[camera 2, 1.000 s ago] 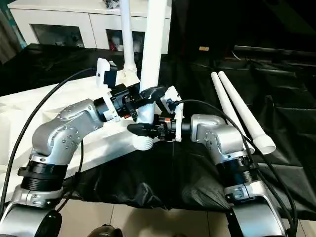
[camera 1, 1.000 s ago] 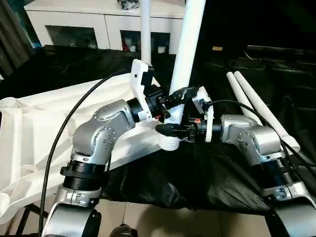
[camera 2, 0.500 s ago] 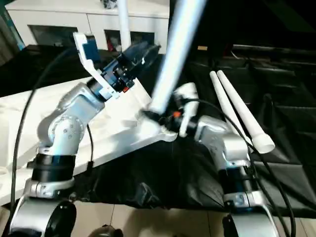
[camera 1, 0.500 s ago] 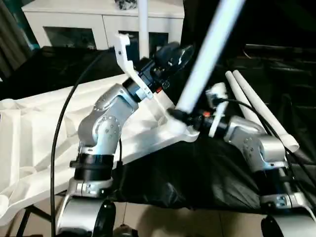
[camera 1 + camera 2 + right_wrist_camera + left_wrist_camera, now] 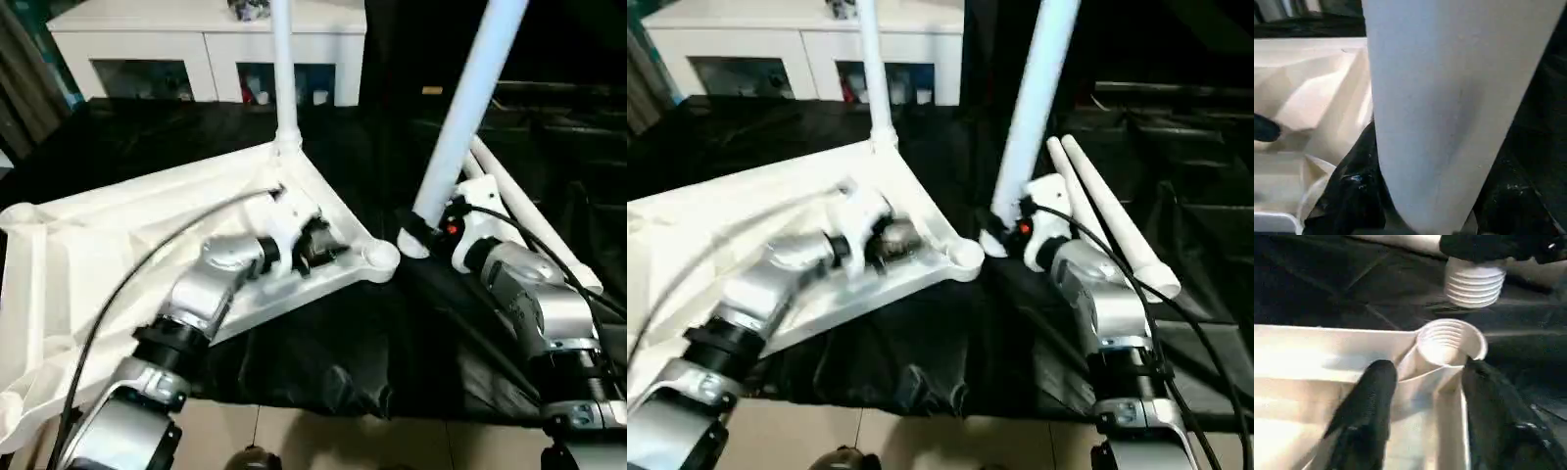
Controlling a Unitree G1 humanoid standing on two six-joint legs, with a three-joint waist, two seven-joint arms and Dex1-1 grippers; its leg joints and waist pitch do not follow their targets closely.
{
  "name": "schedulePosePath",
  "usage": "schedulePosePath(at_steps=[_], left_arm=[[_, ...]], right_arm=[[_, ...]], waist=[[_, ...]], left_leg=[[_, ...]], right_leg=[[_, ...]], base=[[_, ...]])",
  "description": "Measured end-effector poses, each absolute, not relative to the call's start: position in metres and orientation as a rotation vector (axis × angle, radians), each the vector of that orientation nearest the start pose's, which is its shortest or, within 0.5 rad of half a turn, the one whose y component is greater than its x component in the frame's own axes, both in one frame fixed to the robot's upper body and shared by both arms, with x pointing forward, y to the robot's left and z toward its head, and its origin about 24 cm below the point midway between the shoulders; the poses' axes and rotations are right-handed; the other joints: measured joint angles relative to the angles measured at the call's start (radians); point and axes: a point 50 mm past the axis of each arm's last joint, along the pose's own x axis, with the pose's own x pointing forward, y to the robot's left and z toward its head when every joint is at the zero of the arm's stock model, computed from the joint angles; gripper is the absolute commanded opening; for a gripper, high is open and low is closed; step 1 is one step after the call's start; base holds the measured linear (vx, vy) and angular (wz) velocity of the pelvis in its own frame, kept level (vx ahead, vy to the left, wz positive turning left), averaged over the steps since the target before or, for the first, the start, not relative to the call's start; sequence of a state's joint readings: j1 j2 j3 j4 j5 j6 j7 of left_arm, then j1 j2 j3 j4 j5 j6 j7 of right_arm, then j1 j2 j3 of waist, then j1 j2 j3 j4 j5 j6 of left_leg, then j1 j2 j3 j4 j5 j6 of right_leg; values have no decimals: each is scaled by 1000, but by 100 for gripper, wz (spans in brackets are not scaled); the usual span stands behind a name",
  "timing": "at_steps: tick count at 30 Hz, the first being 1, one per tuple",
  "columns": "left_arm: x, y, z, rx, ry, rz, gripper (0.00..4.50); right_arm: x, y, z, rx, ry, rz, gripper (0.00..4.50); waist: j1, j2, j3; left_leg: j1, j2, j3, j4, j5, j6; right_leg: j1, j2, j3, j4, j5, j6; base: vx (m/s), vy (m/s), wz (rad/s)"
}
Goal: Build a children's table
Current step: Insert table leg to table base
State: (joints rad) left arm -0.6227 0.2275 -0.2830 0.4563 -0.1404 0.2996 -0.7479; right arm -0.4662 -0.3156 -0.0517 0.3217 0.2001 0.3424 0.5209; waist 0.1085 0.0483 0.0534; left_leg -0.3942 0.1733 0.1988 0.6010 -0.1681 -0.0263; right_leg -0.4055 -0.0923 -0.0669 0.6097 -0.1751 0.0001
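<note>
The children's table top [image 5: 118,245] lies upside down, ribs up, with one white leg [image 5: 284,78] standing in its far corner. My left gripper [image 5: 328,250] is moving just above the top by the near corner socket [image 5: 1449,345]. Its black fingers [image 5: 1371,401] are on both sides of the rib that runs to that socket. My right gripper [image 5: 419,233] is shut on a second leg [image 5: 465,117] near its base. That leg tilts up and to the right. Its threaded end [image 5: 1474,281] hangs just beside the socket, not in it.
Two loose white legs [image 5: 524,211] lie on the black cloth [image 5: 323,352] behind my right arm. A white glass-doored cabinet [image 5: 206,44] stands at the back. Pale floor tiles show along the front edge.
My left gripper has let go of the leg, dropped toward the table top and opened wider by the corner socket. The right gripper has carried the leg to the right, off the socket.
</note>
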Motion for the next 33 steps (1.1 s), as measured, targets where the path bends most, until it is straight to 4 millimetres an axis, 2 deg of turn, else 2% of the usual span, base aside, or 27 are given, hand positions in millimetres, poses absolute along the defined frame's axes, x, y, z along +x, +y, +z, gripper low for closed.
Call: schedulePosePath(at_steps=[4, 7, 11, 16, 23, 29, 33], left_arm=[[332, 84, 70, 210, 314, -1020, 206], [331, 87, 59, 216, 372, -1030, 176], [329, 89, 57, 225, 392, -1045, 140], [325, 94, 48, 262, 434, -1047, 107], [324, 97, 47, 285, 445, -1064, 30], [321, 103, 49, 296, 455, -1081, 1], [316, 112, 49, 317, 466, -1104, 0]], right_arm=[[333, -183, 82, -41, 208, 466, 191], [333, -182, 82, -50, 212, 467, 191], [333, -178, 80, -55, 217, 476, 191], [332, -177, 78, -61, 227, 481, 191], [332, -173, 77, -61, 232, 513, 191], [331, -166, 76, -49, 234, 564, 191], [330, -163, 77, -44, 234, 615, 191]], waist=[[-6, 6, -1], [-13, 6, 0], [-18, 6, -1], [-19, 6, 0], [-21, 6, 0], [-22, 6, 0], [-20, 6, 0]], left_leg=[[1, 0, 0, 0, 0, 0], [2, 0, 0, 0, 0, 0], [1, 0, 0, 0, 0, 0], [1, 0, 0, 0, 0, 0], [3, 0, 0, -1, 0, 0], [4, 0, 0, -2, 0, 0], [3, 0, 0, -2, 0, 0]], right_leg=[[1, 0, 0, 0, 0, -1], [1, 0, 0, 0, 0, -1], [1, 0, 0, 0, 0, -1], [1, 0, 0, 0, 0, 0], [1, 0, 0, 0, 1, -1], [1, 0, 0, 1, 1, -1], [1, 0, 0, 0, 0, -1]], base=[[0, 0, 0], [0, 0, 0], [0, 0, 0], [0, 0, 0], [0, 0, 0], [0, 0, 0], [0, 0, 0]])
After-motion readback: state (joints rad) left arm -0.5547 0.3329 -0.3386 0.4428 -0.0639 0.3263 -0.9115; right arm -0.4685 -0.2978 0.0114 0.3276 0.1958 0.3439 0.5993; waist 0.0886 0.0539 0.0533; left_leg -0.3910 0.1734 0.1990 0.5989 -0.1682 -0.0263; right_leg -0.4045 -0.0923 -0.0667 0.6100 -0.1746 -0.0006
